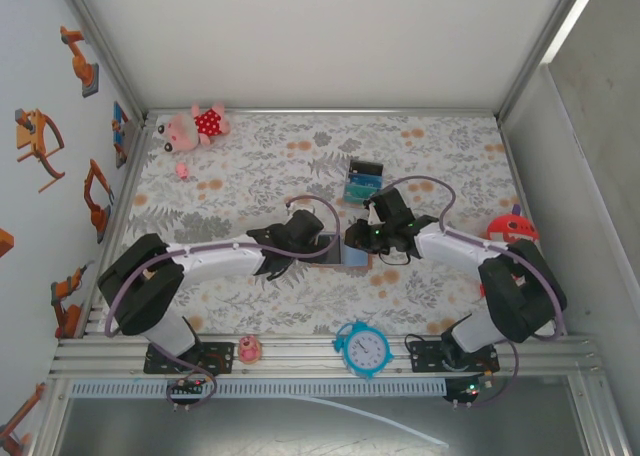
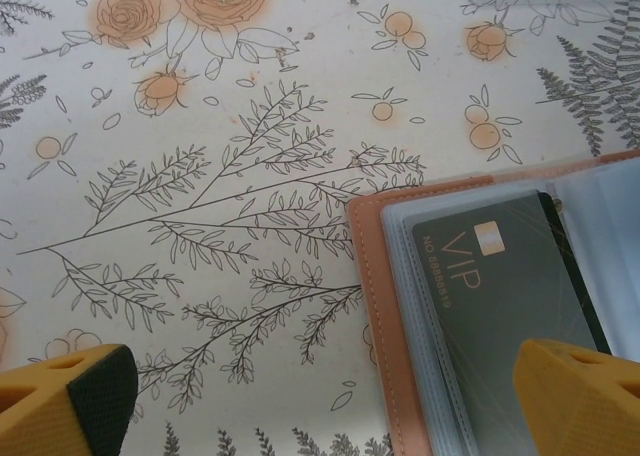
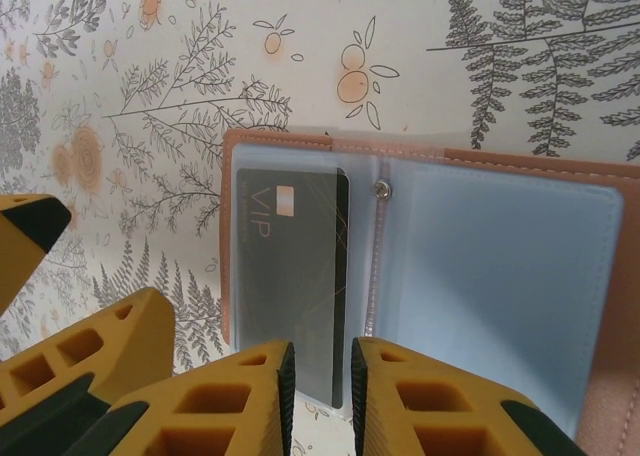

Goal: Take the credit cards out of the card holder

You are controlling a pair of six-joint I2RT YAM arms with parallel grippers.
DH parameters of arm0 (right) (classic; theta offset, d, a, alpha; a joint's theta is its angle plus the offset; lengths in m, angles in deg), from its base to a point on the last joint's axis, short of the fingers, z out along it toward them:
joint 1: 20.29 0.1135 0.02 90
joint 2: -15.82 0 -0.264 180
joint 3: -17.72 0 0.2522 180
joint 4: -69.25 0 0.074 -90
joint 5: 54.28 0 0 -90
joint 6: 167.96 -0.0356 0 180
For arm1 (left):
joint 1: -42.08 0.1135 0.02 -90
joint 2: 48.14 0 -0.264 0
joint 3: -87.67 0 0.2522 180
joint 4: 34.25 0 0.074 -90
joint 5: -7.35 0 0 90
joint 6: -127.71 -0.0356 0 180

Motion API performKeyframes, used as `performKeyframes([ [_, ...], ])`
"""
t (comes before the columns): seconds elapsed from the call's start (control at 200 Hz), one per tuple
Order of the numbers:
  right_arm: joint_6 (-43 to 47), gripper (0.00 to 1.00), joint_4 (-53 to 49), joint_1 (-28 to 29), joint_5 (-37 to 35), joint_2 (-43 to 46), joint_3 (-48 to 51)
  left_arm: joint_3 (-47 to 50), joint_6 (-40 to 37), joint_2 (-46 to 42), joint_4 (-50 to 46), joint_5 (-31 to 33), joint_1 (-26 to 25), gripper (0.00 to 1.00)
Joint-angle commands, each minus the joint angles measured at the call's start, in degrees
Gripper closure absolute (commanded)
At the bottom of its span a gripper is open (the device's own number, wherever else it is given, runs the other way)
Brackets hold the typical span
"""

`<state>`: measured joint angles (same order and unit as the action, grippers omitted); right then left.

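Your two arms meet at the middle of the floral-printed tabletop [image 1: 240, 176], where the small tan-brown leather card holder [image 1: 345, 256] lies opened flat between them, its blue-grey inner pockets facing up. Your left gripper [image 1: 303, 238] hangs at the holder's left side, yellow fingers [image 2: 70, 396] spread wide with nothing held. In its wrist view one finger shows over bare cloth and the other in front of the holder's stitched leather border and clear sleeve. Inside that sleeve sits a dark grey plastic card [image 2: 500, 296] lettered VIP in gold, with a small pale chip beside the lettering. Your right gripper [image 1: 368, 234] comes in from the opposite side. In its wrist view the black pads are drawn close, a narrow slit left between them, right at the near end of the dark card, whose lower corner shows through the slit. You cannot tell from these views whether the pads pinch the card or sleeve, or only hover over it. A small metal snap sits at the holder's centre fold. Just beyond the holder stands a small clear box [image 1: 365, 181] holding black, blue and teal cards, apart from both grippers. A pink plush toy [image 1: 195, 126] in a red spotted dress lies at the far left corner, a red and white toy [image 1: 512, 226] sits at the right edge, and a blue round alarm clock [image 1: 362, 348] rests on the metal rail between the arm bases.
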<state>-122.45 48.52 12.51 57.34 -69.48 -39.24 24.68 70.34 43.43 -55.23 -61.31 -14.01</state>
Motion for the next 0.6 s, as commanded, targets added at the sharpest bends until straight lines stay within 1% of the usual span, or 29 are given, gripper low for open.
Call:
performKeyframes([
  [0.0,-1.0,0.78,1.7,-0.3,0.8,-1.0,0.8,-2.1,0.6,2.2,0.9,-1.1,0.8,0.07],
  [0.215,-1.3,0.78,2.0,0.4,0.3,-2.0,1.2,-2.5,1.1,4.6,2.1,-5.0,2.3,0.12],
  [0.351,-2.1,0.78,3.9,0.8,1.0,-3.7,1.4,-2.8,1.0,5.8,2.0,-6.0,2.7,0.17],
  [0.536,-3.4,0.78,6.8,0.9,2.4,-5.5,1.5,-3.2,0.2,7.2,1.2,-7.4,2.8,0.2],
  [0.596,-3.6,0.79,7.6,0.9,2.8,-6.1,1.5,-3.3,0.1,7.6,0.9,-7.6,2.8,0.23],
])
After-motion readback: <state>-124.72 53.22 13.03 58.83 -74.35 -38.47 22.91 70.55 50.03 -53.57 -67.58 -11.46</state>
